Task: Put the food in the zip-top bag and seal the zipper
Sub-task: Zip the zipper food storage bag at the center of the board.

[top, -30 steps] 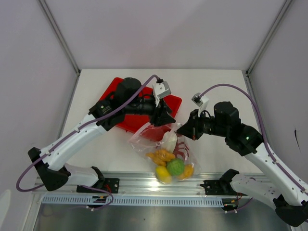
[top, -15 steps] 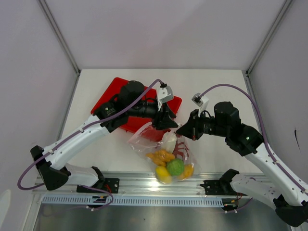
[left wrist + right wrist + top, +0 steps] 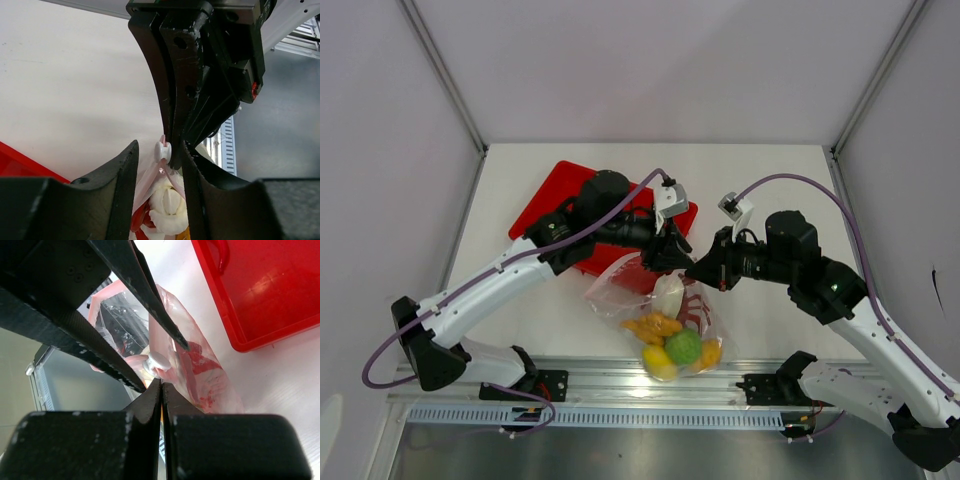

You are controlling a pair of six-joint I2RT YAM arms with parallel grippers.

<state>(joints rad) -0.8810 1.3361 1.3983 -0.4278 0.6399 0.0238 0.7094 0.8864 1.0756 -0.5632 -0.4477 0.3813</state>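
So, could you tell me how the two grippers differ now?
The left gripper is open, straddling the white slider on the zip-top bag; the right gripper is shut, pinching the bag's mouth. Left reaches from the tray side, right from the opposite. Both meet at the zipper.

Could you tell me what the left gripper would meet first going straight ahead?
Probably the white zipper slider, between the fingers of the left gripper; just behind it, the right gripper pinching the bag, though depth is unclear.
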